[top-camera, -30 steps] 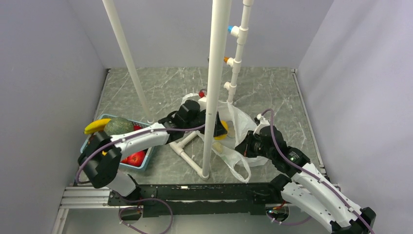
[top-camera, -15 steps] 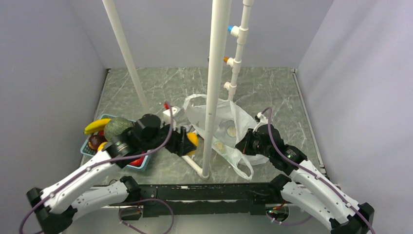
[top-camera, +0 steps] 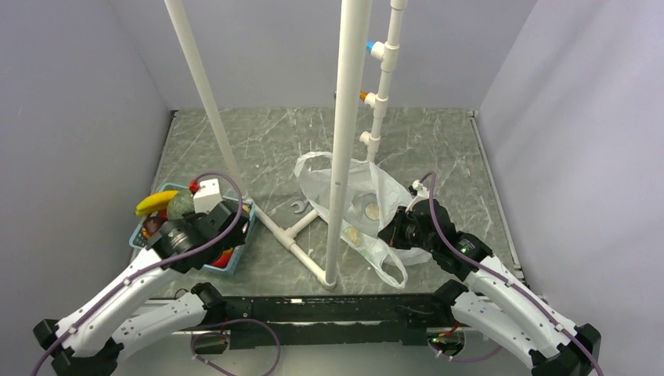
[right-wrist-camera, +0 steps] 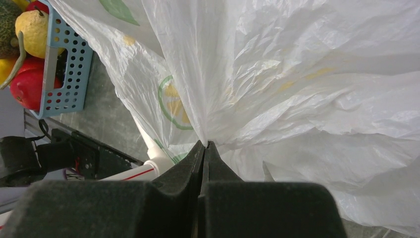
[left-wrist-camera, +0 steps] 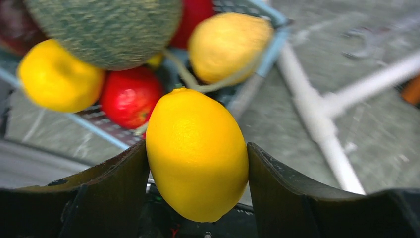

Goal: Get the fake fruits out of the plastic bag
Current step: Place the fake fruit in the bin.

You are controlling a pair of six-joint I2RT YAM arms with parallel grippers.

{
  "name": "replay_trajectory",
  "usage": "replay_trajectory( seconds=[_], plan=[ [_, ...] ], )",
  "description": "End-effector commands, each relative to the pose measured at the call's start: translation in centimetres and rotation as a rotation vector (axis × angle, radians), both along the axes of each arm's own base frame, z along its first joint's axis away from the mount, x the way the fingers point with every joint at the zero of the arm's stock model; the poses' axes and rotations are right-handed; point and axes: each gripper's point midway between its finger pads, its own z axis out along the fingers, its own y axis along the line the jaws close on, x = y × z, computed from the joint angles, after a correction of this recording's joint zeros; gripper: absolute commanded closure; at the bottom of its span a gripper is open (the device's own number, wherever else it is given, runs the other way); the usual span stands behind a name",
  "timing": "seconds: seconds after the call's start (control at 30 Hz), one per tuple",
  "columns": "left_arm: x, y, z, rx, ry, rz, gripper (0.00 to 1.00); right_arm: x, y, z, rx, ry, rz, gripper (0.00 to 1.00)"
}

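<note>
My left gripper (left-wrist-camera: 197, 151) is shut on a yellow lemon (left-wrist-camera: 197, 153) and holds it over the near edge of the light-blue basket (top-camera: 243, 227). In the basket lie a green melon (left-wrist-camera: 104, 27), a red apple (left-wrist-camera: 130, 96), a yellow fruit (left-wrist-camera: 59, 82) and a pale yellow fruit (left-wrist-camera: 228, 44); a banana (top-camera: 155, 202) sticks out at its left. My right gripper (right-wrist-camera: 205, 145) is shut on a fold of the white plastic bag (right-wrist-camera: 297, 89), which lies mid-table (top-camera: 364, 207). Round shapes are printed on the bag (top-camera: 373, 210).
A white PVC pipe frame stands mid-table: a tall post (top-camera: 344, 141), a slanted pole (top-camera: 205, 94) and floor pipes (top-camera: 294, 239). A second post with coloured fittings (top-camera: 384, 70) stands behind the bag. Grey walls close in left, right and back.
My left arm has swung left from the bag to the basket, carrying the lemon with it. The right gripper has held its grip on the bag in place.
</note>
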Motion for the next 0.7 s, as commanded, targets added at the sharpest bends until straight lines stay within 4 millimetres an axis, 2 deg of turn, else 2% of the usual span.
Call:
replay_trajectory(
  seconds=[0.0, 0.27, 0.37, 0.53, 0.67],
  plan=[
    [0.7, 5.0, 0.8, 0.141, -0.051, 0.254, 1.0, 0.5, 0.3, 1.5, 0.029, -0.045, -0.003, 1.0],
    [4.5, 4.5, 1.4, 0.085, -0.154, 0.226, 1.0, 0.4, 0.4, 1.5, 0.036, -0.037, 0.002, 1.0],
    [6.4, 3.4, 1.3, 0.134, -0.17, 0.116, 1.0, 0.3, 0.4, 1.4, 0.034, -0.03, 0.006, 1.0],
    [7.7, 3.8, 0.2, 0.27, -0.135, 0.07, 0.99, 0.2, 0.3, 1.2, 0.029, -0.03, 0.007, 1.0],
    [8.0, 3.9, -1.2, 0.311, -0.088, 0.08, 0.95, 0.2, 0.4, 1.0, 0.029, -0.025, 0.009, 1.0]
  ],
)
